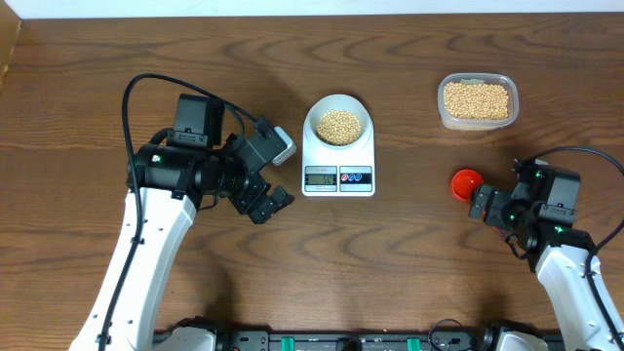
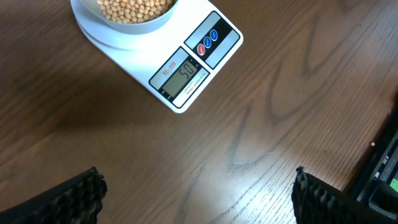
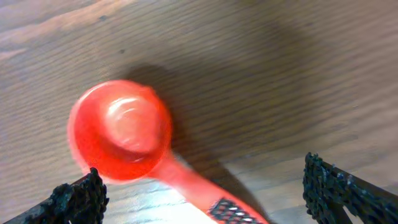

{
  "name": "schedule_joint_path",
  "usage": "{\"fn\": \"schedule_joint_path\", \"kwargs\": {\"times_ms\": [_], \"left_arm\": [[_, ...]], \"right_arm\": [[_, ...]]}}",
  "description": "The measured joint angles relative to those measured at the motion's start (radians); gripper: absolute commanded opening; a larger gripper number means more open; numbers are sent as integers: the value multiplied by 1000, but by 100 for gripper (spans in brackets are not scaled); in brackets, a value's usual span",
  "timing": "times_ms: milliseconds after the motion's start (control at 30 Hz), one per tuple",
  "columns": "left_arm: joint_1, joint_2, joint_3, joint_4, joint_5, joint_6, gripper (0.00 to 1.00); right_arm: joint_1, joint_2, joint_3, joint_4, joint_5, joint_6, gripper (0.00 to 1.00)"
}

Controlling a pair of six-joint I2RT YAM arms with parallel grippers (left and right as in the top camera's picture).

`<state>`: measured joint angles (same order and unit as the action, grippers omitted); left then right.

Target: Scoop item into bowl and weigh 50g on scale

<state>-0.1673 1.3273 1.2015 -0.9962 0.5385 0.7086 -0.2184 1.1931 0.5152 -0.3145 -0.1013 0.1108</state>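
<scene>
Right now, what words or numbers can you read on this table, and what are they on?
"50" on the display of the scale.
"SF-400" above that display, faintly.
Print under the display and marks on the buttons: too small to read.
No writing seen on the bowl, plastic tub or red scoop.

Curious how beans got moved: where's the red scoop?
In the overhead view, the red scoop lies on the right side of the table, between the clear tub and the right gripper.
</scene>
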Motion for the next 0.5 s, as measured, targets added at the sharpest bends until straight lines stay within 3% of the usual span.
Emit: {"fn": "schedule_joint_path", "kwargs": {"times_ms": [500], "left_arm": [[0,0,0,0,0,0,98]], "right_arm": [[0,-31,0,70,-61,6,99]]}}
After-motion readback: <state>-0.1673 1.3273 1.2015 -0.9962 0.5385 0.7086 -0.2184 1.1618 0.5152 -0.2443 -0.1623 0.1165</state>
